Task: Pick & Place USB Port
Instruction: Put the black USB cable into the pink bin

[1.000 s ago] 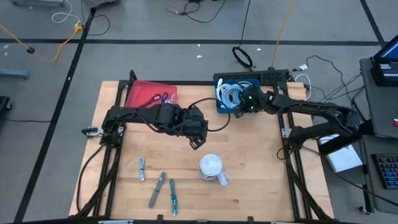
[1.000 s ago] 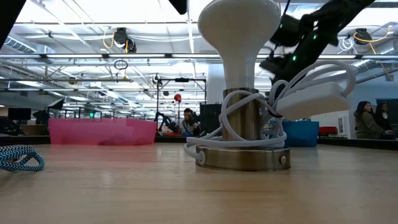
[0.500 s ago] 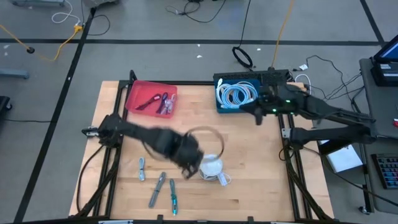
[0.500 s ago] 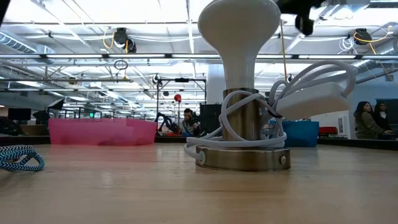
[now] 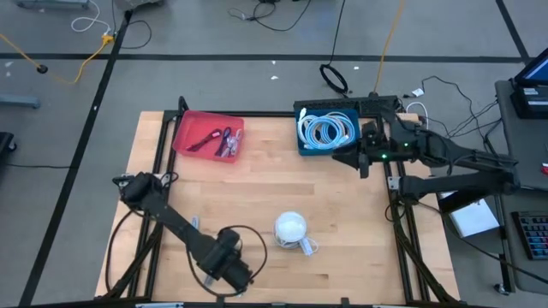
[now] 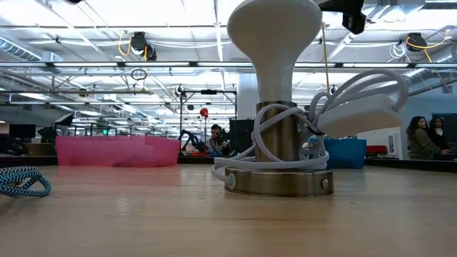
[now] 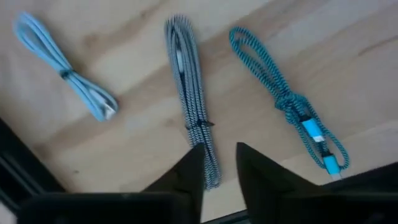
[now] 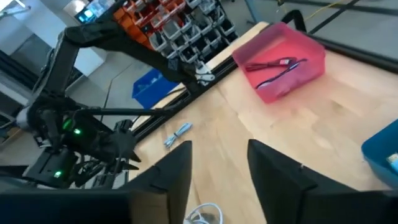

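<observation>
Looks mid-task to me: the wooden table (image 5: 342,214) has a blue bin (image 5: 325,130) of white coiled cables and a red bin (image 5: 208,135) with a couple of cables, both at the far edge. The lamp (image 5: 291,228) sits near the middle. Three USB cables remain by the near left edge; the left gripper (image 7: 219,163) hovers over the grey braided cable (image 7: 189,93), fingers slightly apart, holding nothing. Right gripper (image 8: 217,155) waits open and empty beside the blue bin.
</observation>
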Robot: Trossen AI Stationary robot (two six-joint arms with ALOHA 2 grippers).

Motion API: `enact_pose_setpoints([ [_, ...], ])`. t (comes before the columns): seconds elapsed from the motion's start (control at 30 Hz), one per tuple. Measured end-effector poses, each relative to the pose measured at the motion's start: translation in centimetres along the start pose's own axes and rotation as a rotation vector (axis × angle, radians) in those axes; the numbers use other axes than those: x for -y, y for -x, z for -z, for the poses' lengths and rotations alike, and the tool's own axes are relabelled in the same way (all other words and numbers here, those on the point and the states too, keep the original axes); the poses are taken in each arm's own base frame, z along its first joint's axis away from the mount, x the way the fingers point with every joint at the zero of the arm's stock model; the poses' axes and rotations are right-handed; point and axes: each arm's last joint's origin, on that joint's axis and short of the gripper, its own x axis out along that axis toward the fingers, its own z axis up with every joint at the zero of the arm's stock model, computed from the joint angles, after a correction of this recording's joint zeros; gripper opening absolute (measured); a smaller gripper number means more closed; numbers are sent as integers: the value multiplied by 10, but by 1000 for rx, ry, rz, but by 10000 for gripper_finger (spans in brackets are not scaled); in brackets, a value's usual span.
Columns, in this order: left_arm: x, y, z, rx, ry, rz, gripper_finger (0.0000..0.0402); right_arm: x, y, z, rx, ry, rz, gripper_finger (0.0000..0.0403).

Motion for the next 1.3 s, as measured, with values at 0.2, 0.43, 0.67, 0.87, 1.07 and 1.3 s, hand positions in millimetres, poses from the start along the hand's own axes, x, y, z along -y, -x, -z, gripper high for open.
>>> enact_pose_setpoints([
  [0.2,-10,-31,7,11,68,-79,172,-7,-10,3,-29,-2,-58,176],
  [0.43,-10,-66,6,-54,72,-40,213,-17,-14,6,-39,-11,-122,173],
  [0.67,-6,-82,4,-49,89,40,214,-24,-14,10,-53,-11,-149,173],
  [0.87,-15,-99,-4,-93,110,8,143,-36,-12,10,-2,3,-213,171],
  [1.07,-17,-103,-23,-139,122,37,22,-46,-10,13,36,9,-230,171],
  [1.3,-63,-34,-79,152,250,43,14,-53,-9,20,42,18,-207,171],
])
